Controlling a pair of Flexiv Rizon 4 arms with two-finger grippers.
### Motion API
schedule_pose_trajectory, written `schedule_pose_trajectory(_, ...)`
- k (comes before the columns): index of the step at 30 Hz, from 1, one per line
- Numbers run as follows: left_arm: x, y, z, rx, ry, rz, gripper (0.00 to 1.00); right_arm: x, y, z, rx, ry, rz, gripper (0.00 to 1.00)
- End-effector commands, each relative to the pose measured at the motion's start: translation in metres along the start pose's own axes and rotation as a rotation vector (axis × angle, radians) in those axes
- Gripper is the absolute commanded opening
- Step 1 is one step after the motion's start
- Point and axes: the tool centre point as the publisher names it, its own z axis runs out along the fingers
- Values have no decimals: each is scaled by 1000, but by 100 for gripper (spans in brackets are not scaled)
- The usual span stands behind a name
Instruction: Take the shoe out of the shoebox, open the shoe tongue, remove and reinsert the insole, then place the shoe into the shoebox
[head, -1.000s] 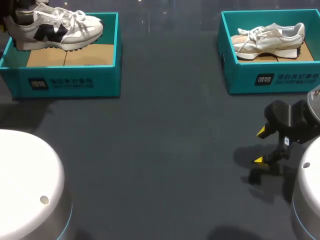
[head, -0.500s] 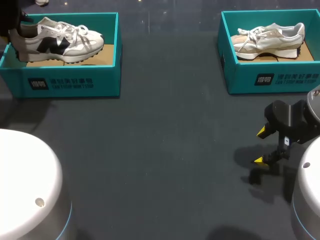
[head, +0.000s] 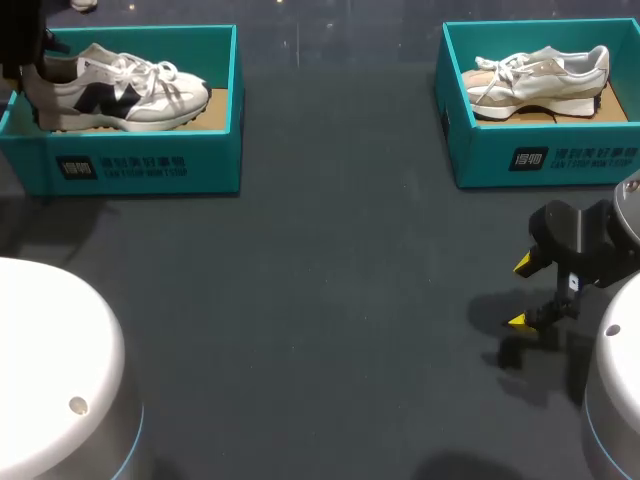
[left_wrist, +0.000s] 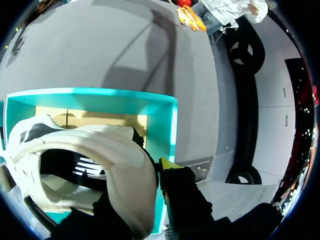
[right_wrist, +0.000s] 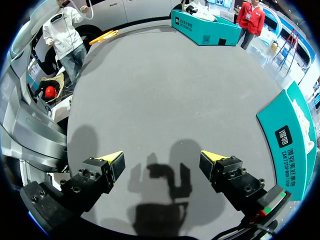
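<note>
Sneaker and hand meet at the heel: the white sneaker with black side markings (head: 115, 88) is being lowered lengthwise into the teal cardboard shoebox (head: 140, 165) at the far left of the desk (head: 320, 300), toe toward the middle, heel at the outer end. The left hand (left_wrist: 150, 170) pinches that heel collar, one yellow tip outside, the other hidden. The right hand (right_wrist: 162, 162), fingers spread and holding nothing, hangs well apart, nearer a second teal shoebox (head: 545, 160) with a beige sneaker (head: 540, 82). Putting the held sneaker in looks like the left arm's job.
</note>
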Motion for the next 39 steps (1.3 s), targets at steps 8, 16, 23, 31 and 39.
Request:
schedule_pose_trajectory(8, -8, -2, 16, 8, 11, -5, 0, 2, 0, -1, 2, -3, 0, 100)
schedule_pose_trajectory(16, -12, -6, 25, -12, 20, -7, 0, 2, 0, -1, 2, -3, 0, 100)
schedule_pose_trajectory(23, -19, -14, 35, -15, 32, 10, 0, 2, 0, -1, 2, -3, 0, 100)
schedule_pose_trajectory(31, -27, -17, 45, -10, 41, 10, 0, 2, 0, -1, 2, -3, 0, 100)
schedule_pose_trajectory(39, -36, -15, 55, 3, 45, 2, 0, 2, 0, -1, 2, -3, 0, 100)
